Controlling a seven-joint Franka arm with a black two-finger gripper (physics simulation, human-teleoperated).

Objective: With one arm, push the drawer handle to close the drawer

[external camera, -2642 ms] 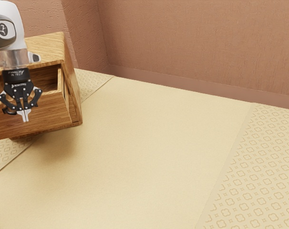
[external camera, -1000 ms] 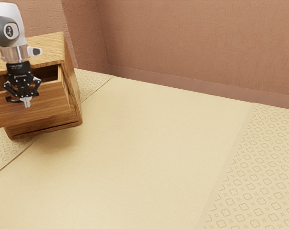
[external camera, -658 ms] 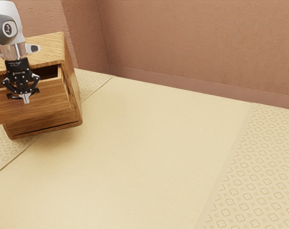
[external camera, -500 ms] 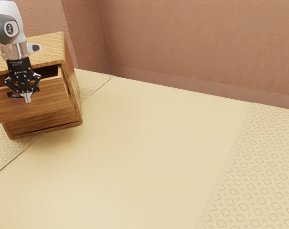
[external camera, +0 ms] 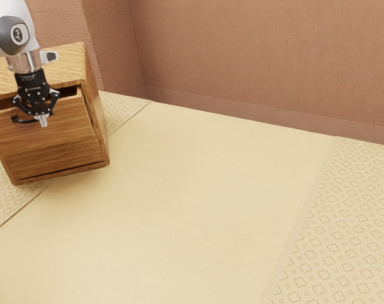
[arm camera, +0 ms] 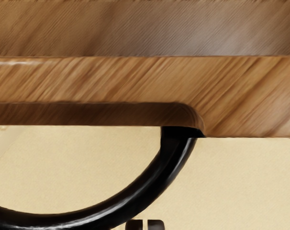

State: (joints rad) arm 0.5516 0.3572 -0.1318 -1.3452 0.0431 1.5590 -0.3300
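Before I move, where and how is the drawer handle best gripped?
I'd grip the black handle at mid-bow, bringing the gripper down open from above, one finger inside the loop, one outside. It arcs outward from the drawer front, leaving open space behind the bar, likely enough for a finger.

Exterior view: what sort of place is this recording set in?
Probably a simulated home-like room, though nothing settles which one. A wooden cabinet with a partly open drawer, a pale surface with patterned borders, and textured reddish-brown walls suggest it.
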